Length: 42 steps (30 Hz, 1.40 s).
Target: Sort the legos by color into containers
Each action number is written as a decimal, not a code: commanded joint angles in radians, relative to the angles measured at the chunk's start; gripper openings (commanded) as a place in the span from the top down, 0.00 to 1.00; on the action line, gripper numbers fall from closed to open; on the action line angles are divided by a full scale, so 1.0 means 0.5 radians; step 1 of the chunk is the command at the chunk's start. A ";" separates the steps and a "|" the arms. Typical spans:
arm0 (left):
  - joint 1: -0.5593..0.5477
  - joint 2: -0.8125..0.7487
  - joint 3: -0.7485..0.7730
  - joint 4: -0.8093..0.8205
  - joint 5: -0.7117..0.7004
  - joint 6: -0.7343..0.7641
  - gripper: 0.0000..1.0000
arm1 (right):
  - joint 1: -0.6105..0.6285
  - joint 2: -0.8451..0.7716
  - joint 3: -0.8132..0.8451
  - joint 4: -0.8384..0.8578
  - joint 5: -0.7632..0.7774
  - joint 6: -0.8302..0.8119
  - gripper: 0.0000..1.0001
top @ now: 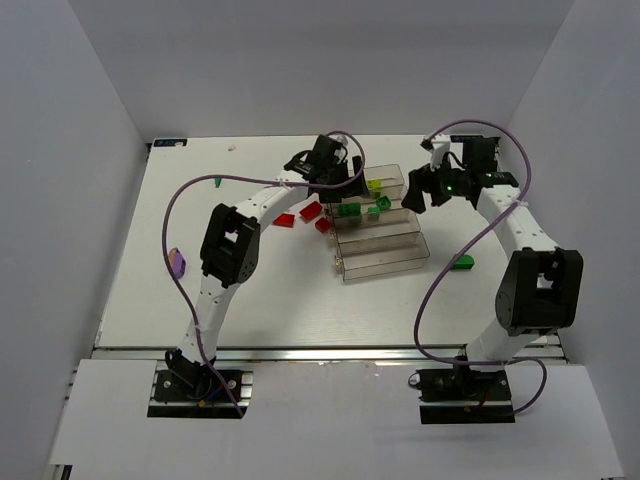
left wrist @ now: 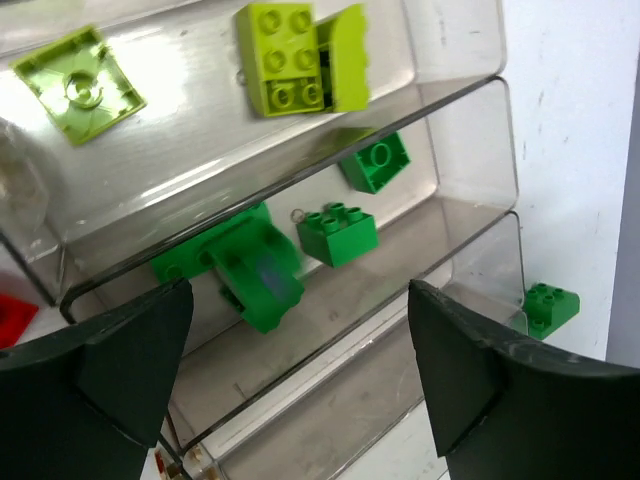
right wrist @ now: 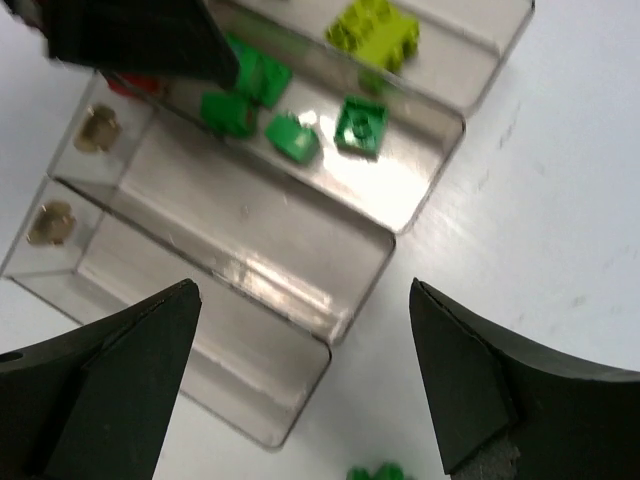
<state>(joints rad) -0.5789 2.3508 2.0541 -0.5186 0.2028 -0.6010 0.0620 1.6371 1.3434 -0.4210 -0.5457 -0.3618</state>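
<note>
- Four clear trays stood side by side in a slanted row near the middle of the bench.
- The left tool hung over the left end of the two farthest trays, its jaws wide apart and gripping nothing.
- The right tool hovered over the bench just past the right end of the row, its jaws also spread and empty.
- The farthest tray held the yellow-green bricks, one of them turned to show its hollow underside.
- The tray next to it held the green bricks. One of these, below the left tool, was too blurred to tell how it lay.
- Three red bricks lay on the bench just left of the row, outside any tray.
- A lone green brick sat on the bench to the right of the nearest tray, apart from it.
- A purple brick lay well off to the left, beside the left arm's cable.
</note>
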 commanded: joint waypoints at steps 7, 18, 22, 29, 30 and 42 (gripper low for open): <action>0.004 -0.369 -0.132 0.043 -0.141 0.042 0.02 | -0.308 -0.264 -0.183 -0.412 0.134 -0.282 0.10; 0.161 -1.069 -0.987 0.353 -0.243 -0.016 0.02 | -0.483 -0.317 -0.432 -0.717 0.217 -0.789 0.12; 0.277 -1.305 -1.333 0.451 -0.231 -0.096 0.02 | -0.483 -0.225 -0.395 -0.646 0.376 -0.406 0.14; 0.516 -1.658 -1.819 0.589 -0.191 -0.261 0.02 | -0.483 -0.172 -0.380 -0.698 0.365 -0.515 0.11; 0.538 -1.701 -1.862 0.611 -0.163 -0.298 0.02 | -0.486 -0.182 -0.374 -0.729 0.313 -0.756 0.11; 0.802 -1.907 -2.227 1.036 0.146 -0.764 0.02 | -0.581 -0.133 -0.453 -0.852 0.269 -1.902 0.11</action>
<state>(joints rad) -0.2157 1.4506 0.9733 -0.1287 0.1886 -0.8761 -0.2188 1.5608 1.1278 -0.8265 -0.3916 -1.1259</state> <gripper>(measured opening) 0.982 0.895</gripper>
